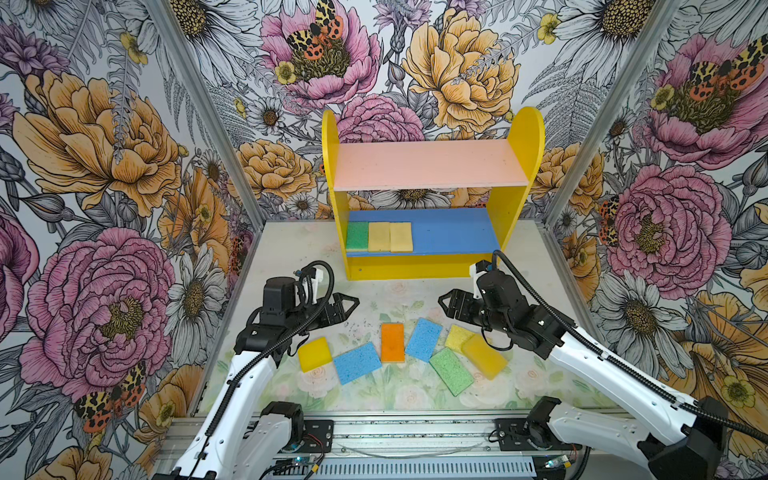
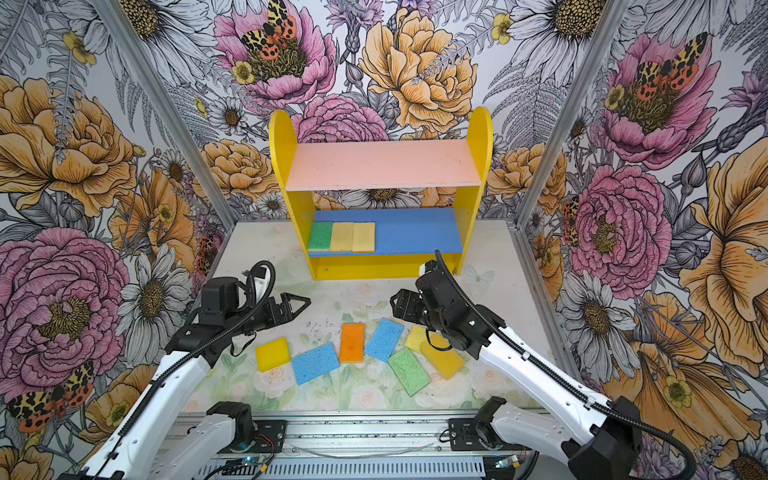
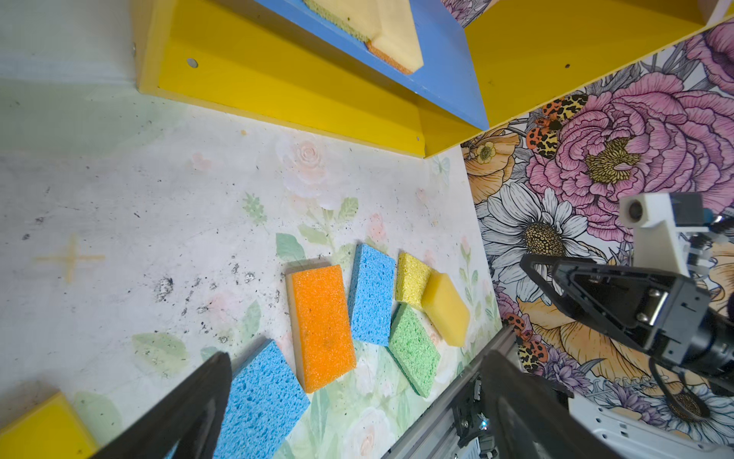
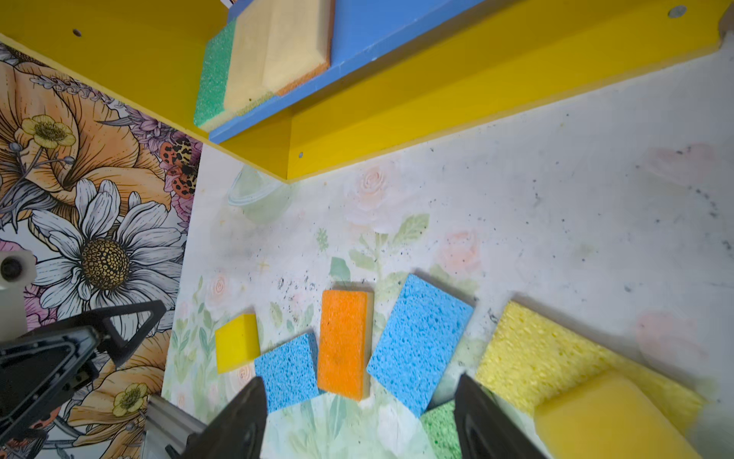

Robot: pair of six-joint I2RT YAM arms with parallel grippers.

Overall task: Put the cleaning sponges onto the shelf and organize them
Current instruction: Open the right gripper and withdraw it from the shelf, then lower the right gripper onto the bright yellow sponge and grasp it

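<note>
So, three sponges are already on the shelf (image 1: 515, 195): a green sponge (image 1: 357, 235) and two tan sponges (image 1: 379, 236) (image 1: 401, 237) lie flat, touching side by side, at the left end of its blue board (image 1: 453, 232). Seven more lie in a loose row on the table (image 1: 291, 257) in front of it, among them an orange sponge (image 1: 392, 342) lying free and a yellow sponge (image 1: 484, 356) overlapping a pale yellow sponge (image 1: 458, 336). Above that row your left gripper (image 1: 351, 305) hovers with jaws spread wide and empty. Your right gripper (image 1: 445, 303) also has its jaws apart, holding nothing. You seem to be between placements. The next move likely calls for lowering onto a free sponge, pinching its narrow sides, and setting it just beside the tan pair.
</note>
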